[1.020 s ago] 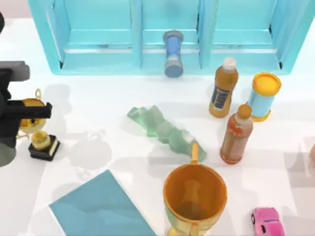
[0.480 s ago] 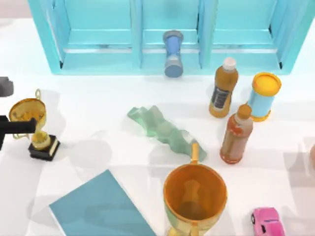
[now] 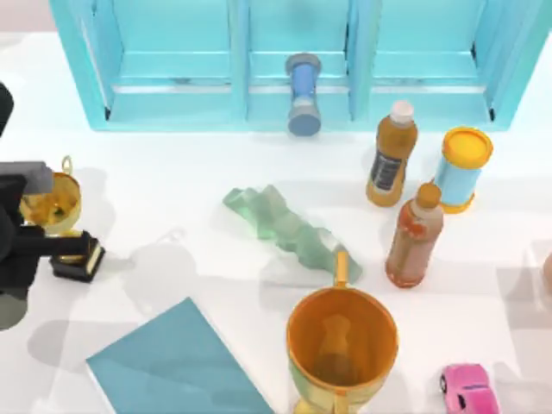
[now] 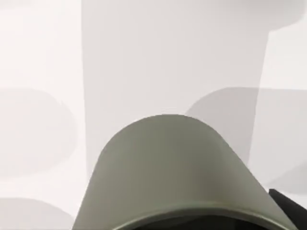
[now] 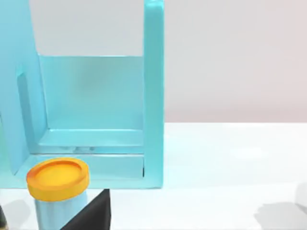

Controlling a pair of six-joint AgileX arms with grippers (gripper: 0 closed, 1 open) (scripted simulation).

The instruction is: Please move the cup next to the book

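Observation:
The cup (image 4: 168,172) is a plain dark grey cylinder, seen close up in the left wrist view above the white table. In the top view its grey edge (image 3: 7,310) shows at the far left. My left gripper (image 3: 21,259) is shut on the cup at the table's left edge, partly covering a small gold trophy. One dark finger (image 4: 288,208) shows beside the cup. The teal-blue book (image 3: 172,362) lies flat at the front left, to the right of the gripper. A dark part of my right gripper (image 5: 93,213) shows in the right wrist view, facing the cabinet.
The small gold trophy (image 3: 60,207) on a black base stands by the left gripper. A big orange goblet (image 3: 341,345), green cloth (image 3: 289,228), two bottles (image 3: 414,237), a yellow-lidded can (image 3: 461,168) and a pink car (image 3: 470,388) lie rightward. A teal cabinet (image 3: 293,60) spans the back.
The left arm pulled back to the left edge, then came in again nearer the front, carrying the cup. It now overlaps the trophy's base. Nothing else moved.

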